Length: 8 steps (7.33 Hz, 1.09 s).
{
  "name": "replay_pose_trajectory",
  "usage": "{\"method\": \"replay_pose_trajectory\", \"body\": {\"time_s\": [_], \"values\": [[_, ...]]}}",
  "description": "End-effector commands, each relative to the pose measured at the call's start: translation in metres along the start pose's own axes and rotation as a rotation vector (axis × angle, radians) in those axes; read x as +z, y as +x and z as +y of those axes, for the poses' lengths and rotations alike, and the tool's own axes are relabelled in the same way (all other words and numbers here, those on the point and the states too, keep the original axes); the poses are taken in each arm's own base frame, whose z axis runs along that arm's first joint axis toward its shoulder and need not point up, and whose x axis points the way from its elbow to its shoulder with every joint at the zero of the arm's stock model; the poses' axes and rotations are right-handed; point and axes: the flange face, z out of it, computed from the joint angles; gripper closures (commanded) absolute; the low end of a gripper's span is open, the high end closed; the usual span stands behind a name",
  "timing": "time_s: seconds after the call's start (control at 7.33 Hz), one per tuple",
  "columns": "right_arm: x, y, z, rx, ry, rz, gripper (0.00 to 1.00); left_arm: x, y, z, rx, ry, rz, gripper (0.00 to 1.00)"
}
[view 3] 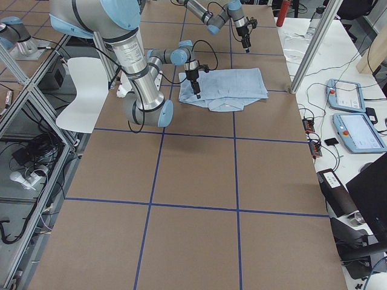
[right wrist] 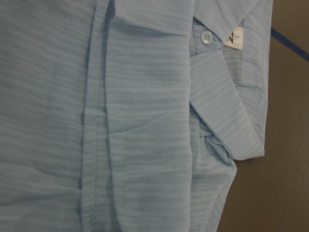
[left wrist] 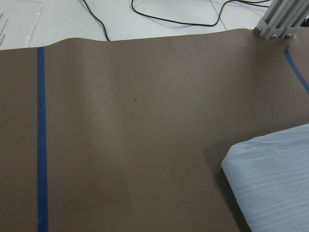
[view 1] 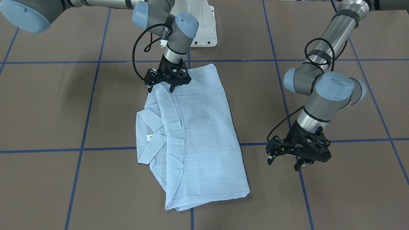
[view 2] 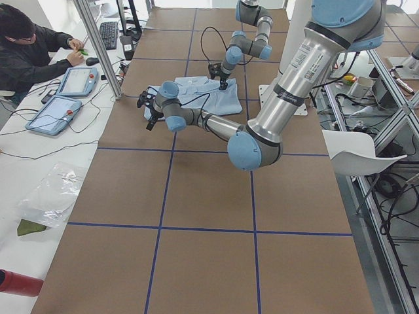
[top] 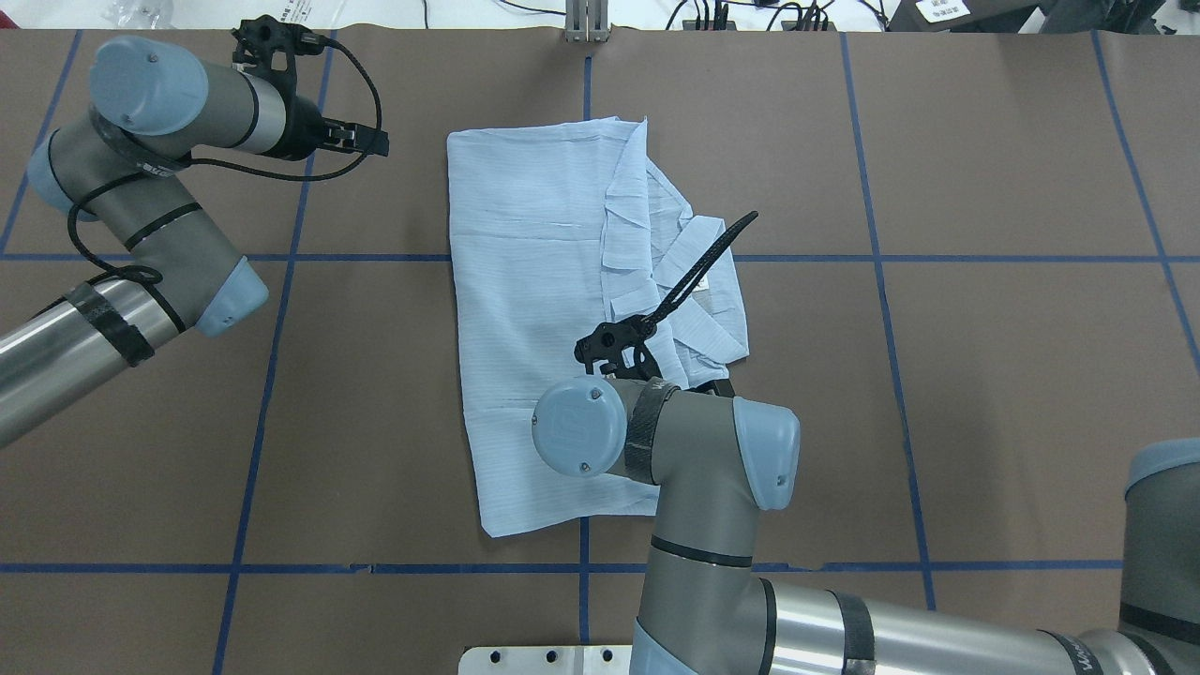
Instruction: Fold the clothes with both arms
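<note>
The shirt lies on the table as a narrow, roughly rectangular bundle with its sides tucked under; the collar sticks out on the robot's right side. The cloth looks thin and loosely layered, so the main risk is that a pinch takes only the top layer and the tucked parts slide out when lifted. A second risk is a skewed fold; only one arm is at the cloth, and a pull from that end alone would likely drag the whole bundle across the table rather than crease it. A closing finger could also snag the collar flap and rumple it.

The right gripper hangs over the shirt's end nearest the robot, fingers spread wide and pinching nothing; whether the tips touch the cloth I cannot tell, and its wrist view shows mostly fabric close up. The left gripper is spread as well and empty, above bare table well apart from the shirt's edge.
</note>
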Motion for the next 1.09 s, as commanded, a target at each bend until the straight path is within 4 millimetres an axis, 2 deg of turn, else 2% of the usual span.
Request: {"method": "replay_pose_trajectory", "body": {"time_s": [0.0,0.55,0.95], "values": [[-0.004,0.001,0.0,0.007,0.0,-0.007,0.0,0.0,0.0,0.001,-0.002,0.0,-0.002,0.0],[-0.006,-0.002,0.002,0.011,-0.001,-0.014,0.0,0.0,0.003,0.001,-0.02,0.002,0.003,0.0],[-0.003,-0.007,0.013,-0.002,-0.008,-0.013,0.0,0.001,0.001,0.002,-0.021,-0.001,0.0,0.0]]}}
